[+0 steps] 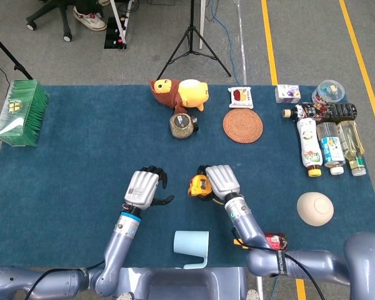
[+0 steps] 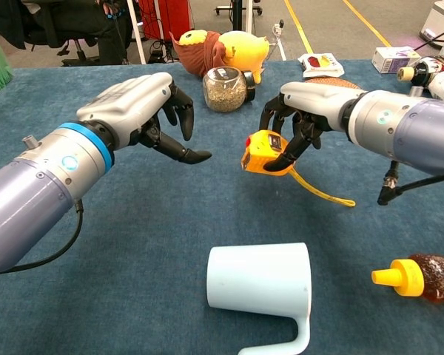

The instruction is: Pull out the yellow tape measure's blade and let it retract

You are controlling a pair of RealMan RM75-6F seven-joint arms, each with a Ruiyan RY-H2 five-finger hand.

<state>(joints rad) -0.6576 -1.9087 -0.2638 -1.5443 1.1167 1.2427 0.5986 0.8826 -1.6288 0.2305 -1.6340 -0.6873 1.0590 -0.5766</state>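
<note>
Fingers of the right hand (image 2: 300, 122) curl down around the tape measure (image 2: 265, 151), gripping its yellow case from above and holding it clear of the blue table (image 2: 133, 244). In the head view the same right hand (image 1: 220, 182) covers only part of the tape measure (image 1: 199, 187), which shows at the hand's left side. A short length of yellow blade (image 2: 322, 191) hangs out of the case and trails down to the right, its tip on or just above the cloth; which, I cannot tell.

The left hand (image 2: 144, 111) holds nothing. Its fingers (image 2: 183, 118) are bent and apart, the thumb stretched toward the tape measure, with a clear gap between thumb tip and case. In the head view the left hand (image 1: 145, 189) sits just left of the case, not touching it.

Below the hands a pale blue mug (image 2: 260, 285) lies on its side, near the table's front edge. A sauce bottle (image 2: 414, 277) with a yellow cap lies to the right of it. Behind the hands stand a glass jar (image 2: 225, 89) and a plush toy (image 2: 220, 50), well apart from both. Open cloth stretches to the left of the left hand and between the hands and the jar.
</note>
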